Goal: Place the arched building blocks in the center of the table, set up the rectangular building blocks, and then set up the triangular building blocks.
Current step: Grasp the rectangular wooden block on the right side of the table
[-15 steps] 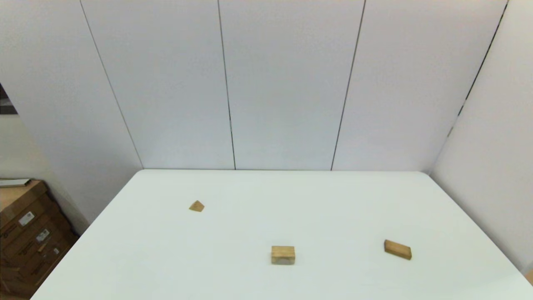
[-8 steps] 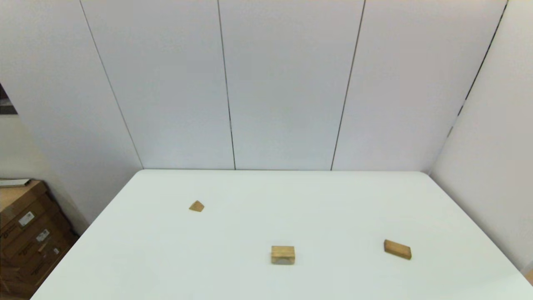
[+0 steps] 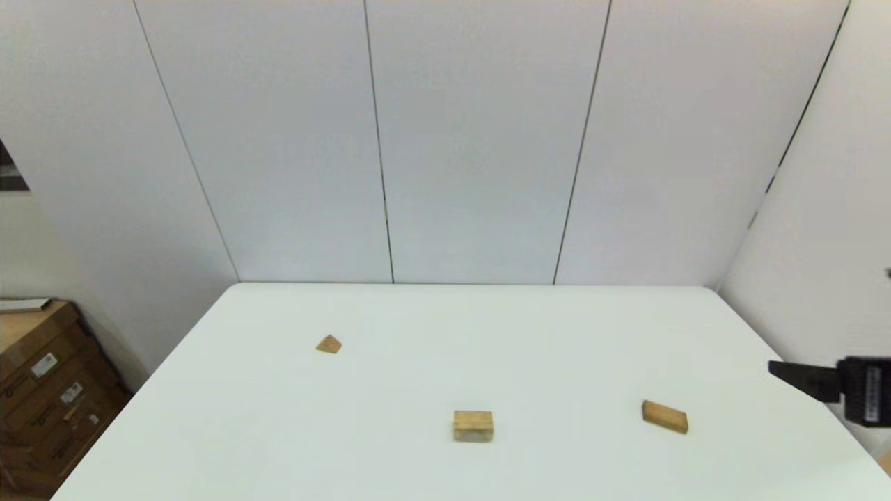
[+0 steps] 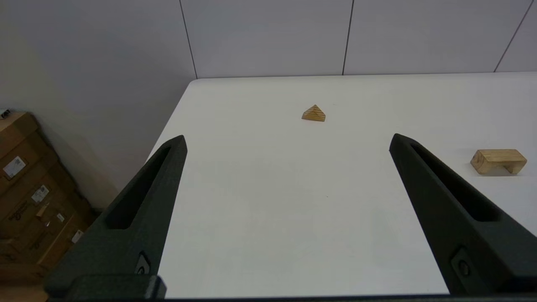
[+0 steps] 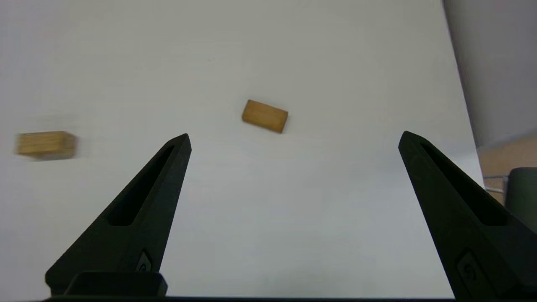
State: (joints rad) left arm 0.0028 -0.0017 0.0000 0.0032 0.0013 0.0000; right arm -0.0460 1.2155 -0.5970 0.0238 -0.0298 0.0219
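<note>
Right wrist view, right gripper (image 5: 293, 138) spread wide, rectangular building blocks (image 5: 264, 116) beyond fingertips, untouched

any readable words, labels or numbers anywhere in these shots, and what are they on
None can be read.
Cardboard boxes beside the table: white stickers and dark print, too small to read.
Arched block, rectangular block, triangular block: plain wood, no text.

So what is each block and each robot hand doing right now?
arched block: standing on its legs, untouched.
rectangular block: lying flat, untouched.
triangular block: sitting alone on the table, untouched.
right gripper: open, empty, at the table's right edge.
left gripper: open, empty, out of the head view.
</note>
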